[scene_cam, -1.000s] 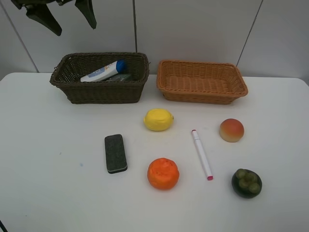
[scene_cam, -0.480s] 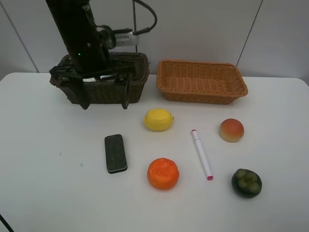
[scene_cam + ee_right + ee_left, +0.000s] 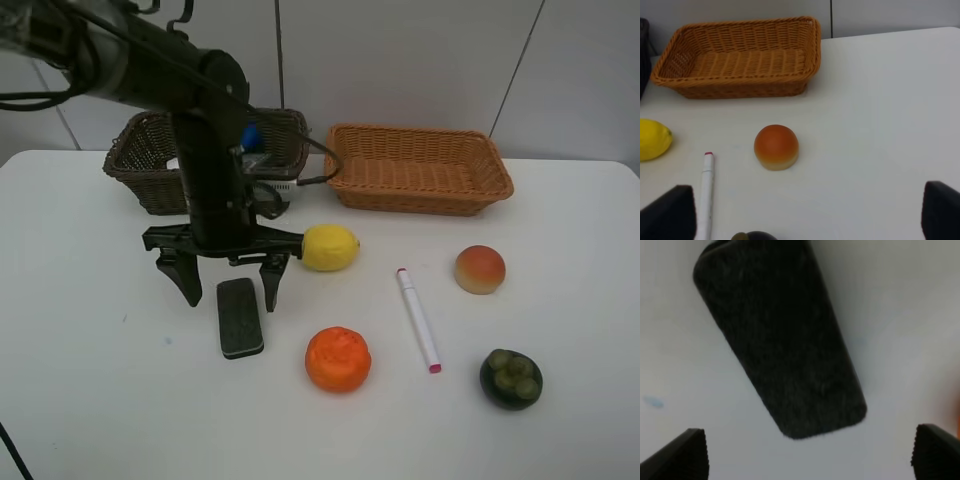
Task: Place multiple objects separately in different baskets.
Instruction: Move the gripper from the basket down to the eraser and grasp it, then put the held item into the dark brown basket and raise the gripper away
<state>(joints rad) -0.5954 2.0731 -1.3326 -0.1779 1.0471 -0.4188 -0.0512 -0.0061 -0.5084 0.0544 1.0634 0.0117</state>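
At the left, the dark basket (image 3: 150, 190) holds the tube (image 3: 250, 135), only its blue cap showing behind the left arm (image 3: 210, 180). A second ago that arm hung high above the basket. It has since swung down in front of it to the eraser (image 3: 240, 318), so the drop-off looks finished and the eraser looks like the next pick. The left jaws stand wide open and empty, tips low over the bench (image 3: 80, 380), one on each side of the eraser's far end and not touching it. From the wrist, the eraser (image 3: 780, 340) lies skewed between and ahead of the tips, so a turn of the wrist may be needed before closing. Nothing else has moved: lemon (image 3: 329, 247), orange (image 3: 338, 359), the tan basket (image 3: 420, 200) with nothing in it, marker (image 3: 418, 320), peach (image 3: 480, 269), mangosteen (image 3: 511, 379). The right jaws, seen only from their own wrist, are wide open on nothing, well back from the peach.
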